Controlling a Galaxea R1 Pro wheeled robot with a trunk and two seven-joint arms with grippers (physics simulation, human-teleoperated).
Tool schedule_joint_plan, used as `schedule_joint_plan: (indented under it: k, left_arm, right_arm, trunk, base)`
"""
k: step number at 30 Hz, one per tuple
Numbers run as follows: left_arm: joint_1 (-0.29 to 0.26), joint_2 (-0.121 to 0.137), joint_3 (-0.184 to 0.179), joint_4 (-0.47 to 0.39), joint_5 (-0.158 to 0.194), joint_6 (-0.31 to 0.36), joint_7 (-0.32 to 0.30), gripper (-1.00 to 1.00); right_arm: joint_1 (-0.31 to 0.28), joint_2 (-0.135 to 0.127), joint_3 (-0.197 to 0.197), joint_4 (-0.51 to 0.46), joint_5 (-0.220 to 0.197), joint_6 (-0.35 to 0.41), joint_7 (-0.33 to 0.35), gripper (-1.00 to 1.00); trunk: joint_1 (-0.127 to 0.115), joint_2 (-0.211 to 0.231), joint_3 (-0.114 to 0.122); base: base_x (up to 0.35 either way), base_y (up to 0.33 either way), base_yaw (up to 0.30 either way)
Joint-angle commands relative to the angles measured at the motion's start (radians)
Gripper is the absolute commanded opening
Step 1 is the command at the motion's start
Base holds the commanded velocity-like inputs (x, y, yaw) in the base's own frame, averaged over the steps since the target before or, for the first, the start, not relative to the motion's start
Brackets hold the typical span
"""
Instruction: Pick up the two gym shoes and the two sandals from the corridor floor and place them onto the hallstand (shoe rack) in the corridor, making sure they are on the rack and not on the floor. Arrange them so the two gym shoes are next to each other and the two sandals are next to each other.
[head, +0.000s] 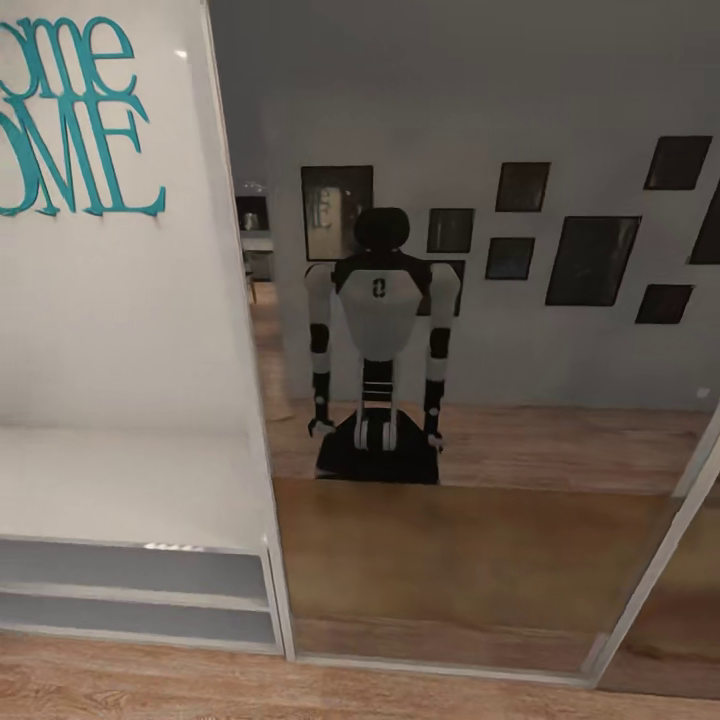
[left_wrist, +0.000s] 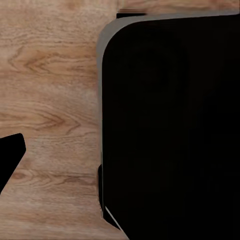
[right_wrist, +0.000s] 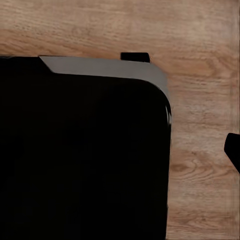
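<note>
White wall (head: 110, 320) with teal lettering (head: 70, 120) at left. Tall framed mirror (head: 480, 560) beside it reflects a grey wall with dark picture frames (head: 592, 260). Light brown wood-plank floor (head: 120, 685), seen in both wrist views too.

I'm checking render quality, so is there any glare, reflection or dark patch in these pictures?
Head view: a mirror reflects the robot, and a small glare spot sits on the hallstand top's front edge. Left and right wrist views: a featureless black mass hides much of the corridor floor.
</note>
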Motion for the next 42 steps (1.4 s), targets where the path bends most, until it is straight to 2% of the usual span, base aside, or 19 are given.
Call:
schedule_joint_plan:
  k: [1,8,11,12,16,20,27,35,42]
  left_arm:
    - [-0.001,0.003,0.0,-0.005,0.001,-0.006,0.001,1.0]
    - [-0.007,0.027,0.002,-0.035,0.0,-0.045,0.006,1.0]
    - [-0.009,0.038,0.002,-0.052,0.0,-0.062,0.014,1.0]
    - [-0.011,0.051,0.002,-0.098,0.0,-0.163,0.027,1.0]
    - [-0.027,0.062,0.002,-0.151,0.001,-0.188,0.047,1.0]
    - [-0.053,0.065,0.002,-0.195,0.001,-0.198,0.055,1.0]
    - [-0.096,0.06,0.002,-0.231,0.004,-0.203,0.058,1.0]
    - [-0.133,0.055,0.003,-0.242,0.007,-0.207,0.058,1.0]
    - [-0.142,0.054,0.003,-0.243,0.007,-0.21,0.049,1.0]
  right_arm:
    - [0.0,-0.005,0.0,-0.006,0.0,-0.007,0.0,1.0]
    - [0.0,-0.034,-0.002,-0.045,-0.001,-0.046,0.0,1.0]
    - [-0.001,-0.039,-0.002,-0.062,0.0,-0.063,0.0,1.0]
    - [-0.001,-0.04,-0.001,-0.092,0.001,-0.092,0.0,1.0]
    - [-0.002,-0.041,-0.001,-0.165,0.002,-0.092,0.002,1.0]
    - [-0.001,-0.041,-0.001,-0.261,0.001,-0.093,0.007,1.0]
    - [-0.002,-0.04,-0.001,-0.355,-0.002,-0.095,0.009,1.0]
    - [-0.002,-0.036,0.0,-0.39,-0.003,-0.11,0.008,1.0]
    - [-0.002,-0.034,0.002,-0.392,-0.001,-0.179,0.007,1.0]
  trunk:
    - [0.0,0.0,-0.001]
    - [0.0,0.0,-0.002]
    - [0.0,0.0,-0.003]
    - [0.0,0.0,-0.004]
    - [0.0,0.0,-0.006]
    - [0.0,0.0,-0.007]
    - [0.0,0.0,-0.01]
    - [0.0,0.0,-0.014]
    - [0.0,0.0,-0.018]
  base:
    - [0.0,0.0,0.275]
    - [0.0,0.0,0.277]
    - [0.0,0.0,0.278]
    - [0.0,0.0,0.278]
    - [0.0,0.0,0.278]
    - [0.0,0.0,0.278]
    - [0.0,0.0,0.278]
    - [0.0,0.0,0.278]
    - [0.0,0.0,0.277]
